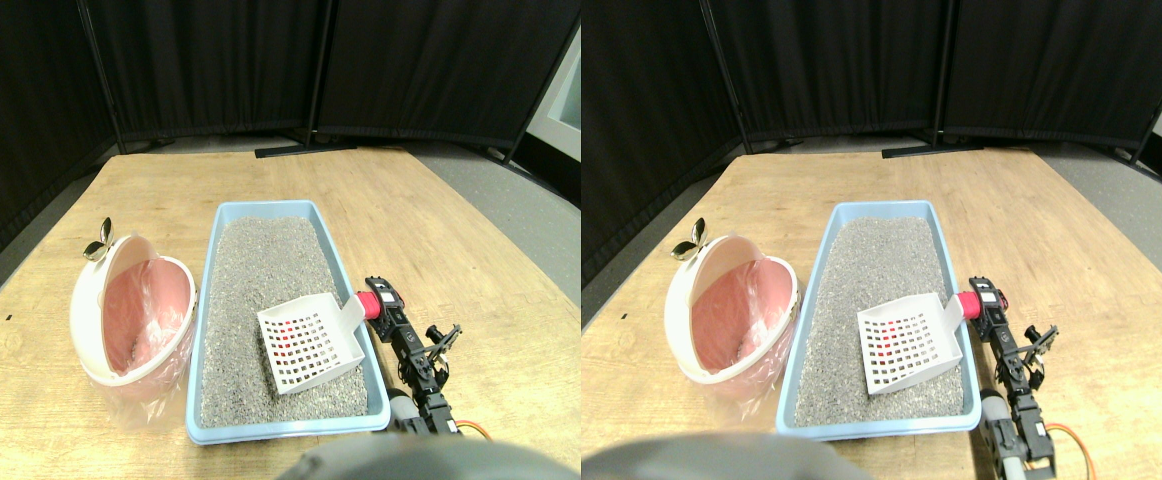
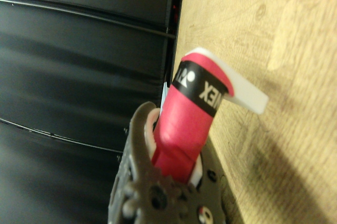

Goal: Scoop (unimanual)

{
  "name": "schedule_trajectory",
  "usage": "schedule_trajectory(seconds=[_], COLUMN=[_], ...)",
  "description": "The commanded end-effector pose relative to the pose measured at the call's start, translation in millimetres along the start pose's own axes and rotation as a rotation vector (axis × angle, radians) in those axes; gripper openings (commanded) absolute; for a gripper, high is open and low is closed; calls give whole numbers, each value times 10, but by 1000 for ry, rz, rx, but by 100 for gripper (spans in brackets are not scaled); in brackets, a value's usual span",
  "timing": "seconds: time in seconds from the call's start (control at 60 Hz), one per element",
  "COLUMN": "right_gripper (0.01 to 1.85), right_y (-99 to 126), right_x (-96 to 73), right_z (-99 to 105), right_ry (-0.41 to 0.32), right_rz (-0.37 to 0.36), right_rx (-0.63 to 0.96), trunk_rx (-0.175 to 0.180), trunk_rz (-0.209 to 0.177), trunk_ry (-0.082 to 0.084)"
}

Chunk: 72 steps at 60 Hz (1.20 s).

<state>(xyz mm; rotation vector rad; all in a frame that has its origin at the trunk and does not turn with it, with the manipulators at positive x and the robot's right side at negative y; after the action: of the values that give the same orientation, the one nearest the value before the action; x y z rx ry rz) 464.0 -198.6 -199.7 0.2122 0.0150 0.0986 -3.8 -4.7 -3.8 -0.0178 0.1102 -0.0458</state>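
Stereo: white scoop lies over litter in blue tray, pink bin beside it. Wrist: right hand clamped on scoop's red-wrapped handle; tray out of shot.

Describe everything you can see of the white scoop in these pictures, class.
The scoop looks like white plastic, with a flat slotted blade, low side walls and a handle wrapped in red tape with a black band. It lies tilted over the grey litter in the near part of the blue tray. Something red shows through its slots. The right end effector grips the handle.
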Motion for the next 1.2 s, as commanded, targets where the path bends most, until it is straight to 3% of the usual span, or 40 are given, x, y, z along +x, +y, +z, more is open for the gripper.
schedule_trajectory(seconds=[0.017,0.233,0.283,0.417,0.483,0.55,0.65,0.867,0.967,1.2], right_gripper=[6,6,6,6,6,6,6,6,6,6], right_y=[-5,5,6,35,57,73,102,124,115,135], right_x=[-50,-130,-164,-172,-133,-115,-70,144,227,401], right_z=[197,344,413,539,612,677,783,1029,1096,1169], right_ry=[-58,-44,-61,-102,-144,-149,-153,-173,-169,-181], right_rz=[4,16,73,116,171,158,200,223,202,264], right_rx=[-37,-57,-91,-118,-162,-170,-194,-363,-419,-527], trunk_rx=[-29,-34,-34,-38,-44,-48,-60,-93,-110,-142], trunk_rz=[3,7,7,15,21,24,33,66,82,113], trunk_ry=[15,13,13,15,17,16,16,17,21,30])
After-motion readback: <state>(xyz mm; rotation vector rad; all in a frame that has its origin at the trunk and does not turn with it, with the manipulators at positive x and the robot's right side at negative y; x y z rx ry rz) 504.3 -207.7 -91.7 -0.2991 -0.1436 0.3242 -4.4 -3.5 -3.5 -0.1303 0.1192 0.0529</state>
